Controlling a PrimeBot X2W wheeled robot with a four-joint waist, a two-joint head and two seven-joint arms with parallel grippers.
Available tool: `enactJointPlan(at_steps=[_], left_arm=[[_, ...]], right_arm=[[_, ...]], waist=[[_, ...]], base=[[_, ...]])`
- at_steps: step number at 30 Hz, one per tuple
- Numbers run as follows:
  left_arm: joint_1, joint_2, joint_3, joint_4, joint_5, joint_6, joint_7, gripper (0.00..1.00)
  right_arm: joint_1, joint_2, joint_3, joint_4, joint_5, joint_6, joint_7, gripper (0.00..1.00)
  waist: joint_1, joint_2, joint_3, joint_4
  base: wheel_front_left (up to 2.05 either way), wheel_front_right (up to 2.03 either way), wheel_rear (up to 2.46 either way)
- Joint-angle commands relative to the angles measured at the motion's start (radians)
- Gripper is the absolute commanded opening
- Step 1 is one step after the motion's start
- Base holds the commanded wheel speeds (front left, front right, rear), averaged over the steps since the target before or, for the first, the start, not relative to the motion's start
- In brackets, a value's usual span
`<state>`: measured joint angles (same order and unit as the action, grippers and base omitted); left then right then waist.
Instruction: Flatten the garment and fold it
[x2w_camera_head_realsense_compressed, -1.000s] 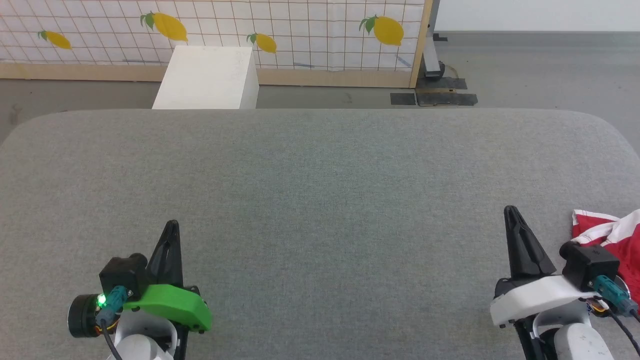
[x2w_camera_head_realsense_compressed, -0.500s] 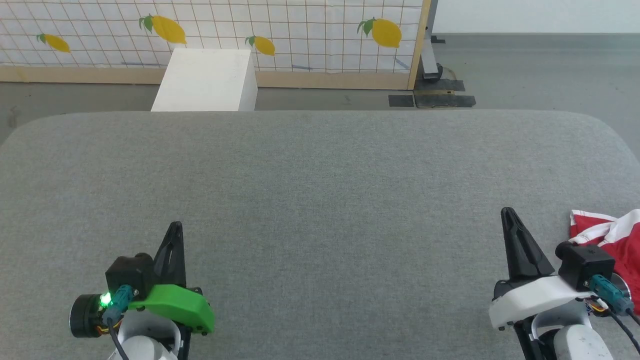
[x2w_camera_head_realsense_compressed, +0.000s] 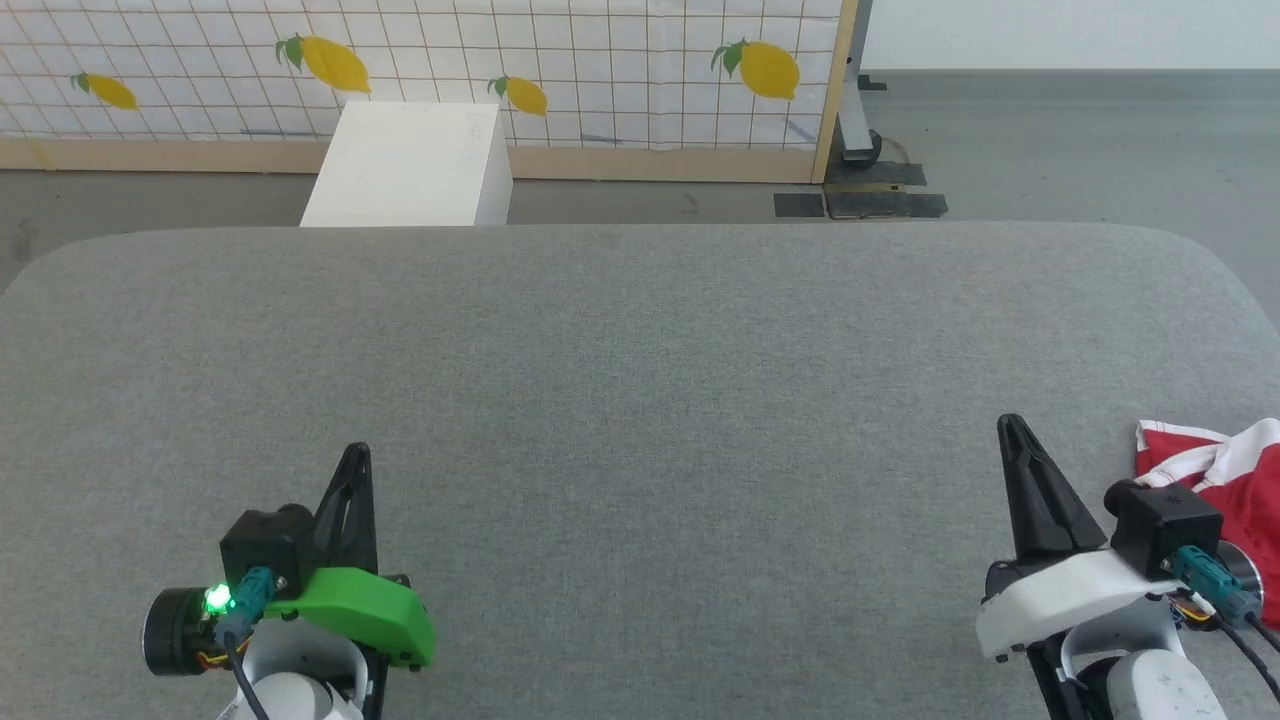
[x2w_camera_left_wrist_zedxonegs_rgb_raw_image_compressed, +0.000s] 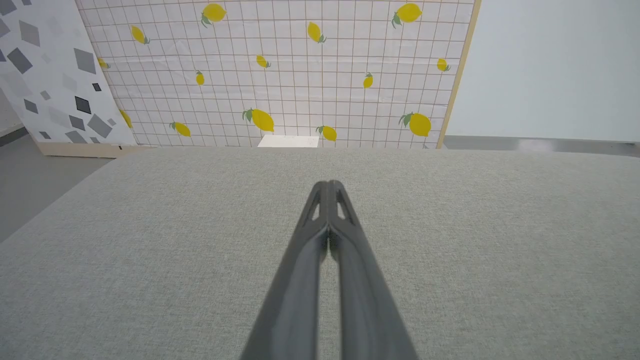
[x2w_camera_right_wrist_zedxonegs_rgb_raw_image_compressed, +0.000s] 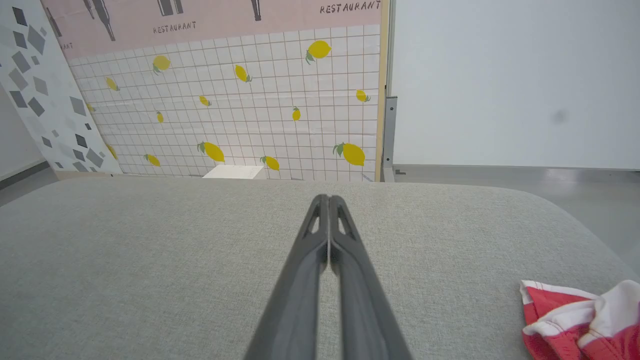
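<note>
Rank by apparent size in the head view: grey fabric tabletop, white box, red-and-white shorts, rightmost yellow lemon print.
1. Grey fabric tabletop
2. white box and red-and-white shorts: too alike to rank, the shorts cropped
3. Smallest: rightmost yellow lemon print

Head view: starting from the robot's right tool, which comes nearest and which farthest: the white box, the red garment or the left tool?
Measured from the right tool:
1. the red garment, just to its right, crumpled on the table.
2. the left tool, far across the table to its left.
3. the white box, beyond the table's far edge, up and to the left.
</note>
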<state>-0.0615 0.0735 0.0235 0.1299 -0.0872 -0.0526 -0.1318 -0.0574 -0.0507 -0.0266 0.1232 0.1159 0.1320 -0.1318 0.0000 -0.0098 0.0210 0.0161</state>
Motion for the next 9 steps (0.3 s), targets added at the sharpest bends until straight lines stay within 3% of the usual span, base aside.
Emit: enactJointPlan(at_steps=[1, 9], left_arm=[[0.014, -0.003, 0.000, -0.009, 0.010, 0.006, 0.007, 0.00], [0.020, -0.006, -0.003, -0.024, 0.020, 0.012, 0.023, 0.00]], right_arm=[[0.019, 0.000, 0.003, -0.010, -0.013, -0.001, 0.008, 0.00], [0.024, 0.000, 0.006, -0.025, -0.026, -0.001, 0.024, 0.00]], waist=[[0.0000, 0.0050, 0.000, 0.000], [0.0000, 0.0056, -0.003, -0.002]], base=[[0.00, 0.00, 0.00], [0.00, 0.00, 0.00]])
